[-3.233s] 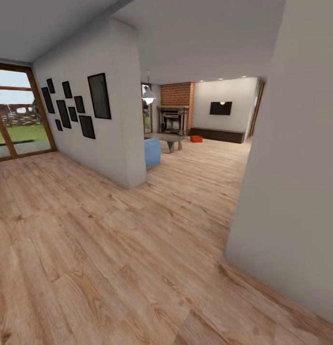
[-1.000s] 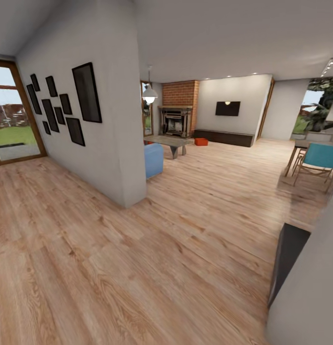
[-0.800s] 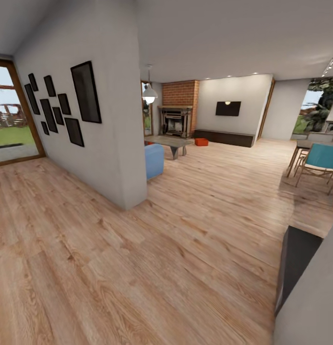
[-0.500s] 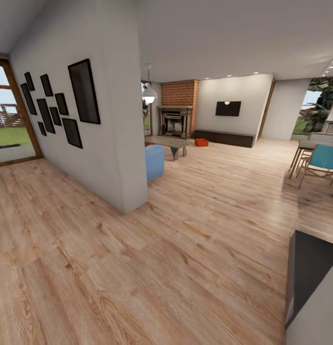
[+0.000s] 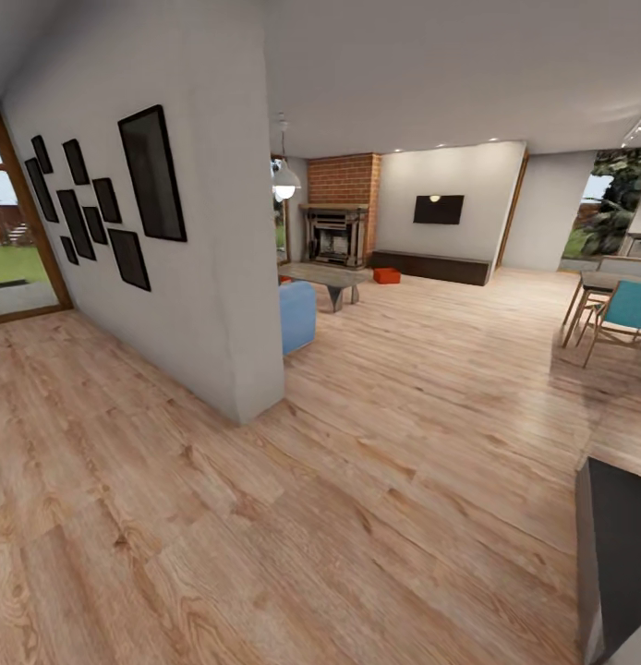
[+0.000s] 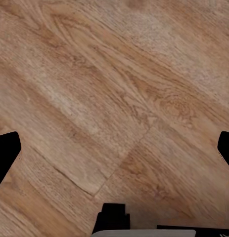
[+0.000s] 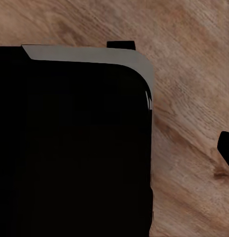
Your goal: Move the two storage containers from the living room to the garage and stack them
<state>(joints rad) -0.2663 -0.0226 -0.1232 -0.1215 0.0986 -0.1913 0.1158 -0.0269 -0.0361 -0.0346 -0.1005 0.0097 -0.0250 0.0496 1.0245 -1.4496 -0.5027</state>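
Head view puts one storage container [image 5: 387, 275] far off by the fireplace [image 5: 336, 235]. You risk clipping the wall corner [image 5: 260, 397] near left. Left claw [image 6: 114, 148] looks spread; right claw, can't tell.

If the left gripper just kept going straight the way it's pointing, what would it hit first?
Most likely the wood plank floor: the left gripper points at bare boards, its fingertips wide apart at the view's edges, nothing between. How far off is unclear.

Open left hand [image 6: 114, 148], black fingertips [image 6: 5, 153] wide apart, above wood plank floor [image 6: 94, 74]
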